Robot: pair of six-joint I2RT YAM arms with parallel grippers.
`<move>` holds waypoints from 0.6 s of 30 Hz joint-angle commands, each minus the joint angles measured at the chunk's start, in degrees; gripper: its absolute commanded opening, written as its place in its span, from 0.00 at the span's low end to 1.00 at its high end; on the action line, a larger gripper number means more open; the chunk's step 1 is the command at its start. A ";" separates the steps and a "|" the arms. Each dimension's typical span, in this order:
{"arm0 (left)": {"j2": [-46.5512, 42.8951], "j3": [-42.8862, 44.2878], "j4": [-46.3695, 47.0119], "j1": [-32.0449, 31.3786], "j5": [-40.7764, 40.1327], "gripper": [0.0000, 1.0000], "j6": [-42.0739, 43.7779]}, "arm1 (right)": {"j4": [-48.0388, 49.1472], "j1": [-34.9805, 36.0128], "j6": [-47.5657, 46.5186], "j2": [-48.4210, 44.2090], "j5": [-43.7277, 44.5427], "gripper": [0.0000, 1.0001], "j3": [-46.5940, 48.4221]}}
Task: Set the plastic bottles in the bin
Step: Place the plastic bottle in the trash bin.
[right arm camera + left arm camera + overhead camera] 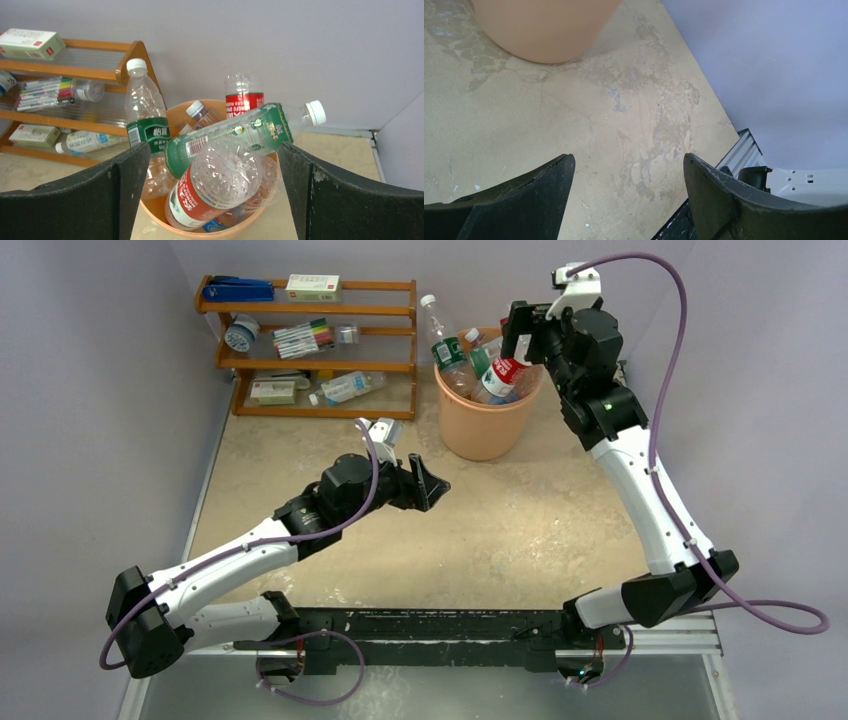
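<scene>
The orange-peach bin (480, 435) stands at the back of the table, packed with several plastic bottles. A red-labelled bottle (215, 192) lies on top, its base toward the camera, and a green-labelled one (227, 137) lies across it. Another green-labelled bottle (145, 125) stands upright at the left of the bin's rim (210, 231). My right gripper (524, 338) hangs just above the bin, open (214, 150), with a gap between each finger and the red-labelled bottle (503, 375). One more bottle (347, 387) lies on the shelf's bottom board. My left gripper (430, 483) is open and holds nothing (629, 160), well above the table in front of the bin (544, 30).
A wooden shelf (310, 340) at the back left holds marker pens (303, 338), small boxes, a blue stapler and a tape roll. Purple walls close in the left, back and right. A metal rail (640, 640) runs along the near edge.
</scene>
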 commanded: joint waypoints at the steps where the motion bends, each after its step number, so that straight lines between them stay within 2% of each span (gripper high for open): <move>1: -0.40 1.25 1.16 -0.05 -2.04 0.79 0.48 | -2.23 -0.76 1.51 0.46 -4.29 0.95 2.83; 6: 1.87 4.83 -4.52 0.10 -10.76 0.79 1.41 | -2.70 -0.76 2.20 -3.60 -6.00 0.94 -0.92; 10: 5.08 8.26 -7.68 1.37 -14.43 0.79 1.04 | -3.86 -0.76 3.48 -8.07 -5.53 0.94 -5.21; 18: 10.57 10.87 -6.01 10.72 -11.83 0.79 -3.16 | -3.35 -0.84 11.31 -17.22 -3.03 0.88 -18.16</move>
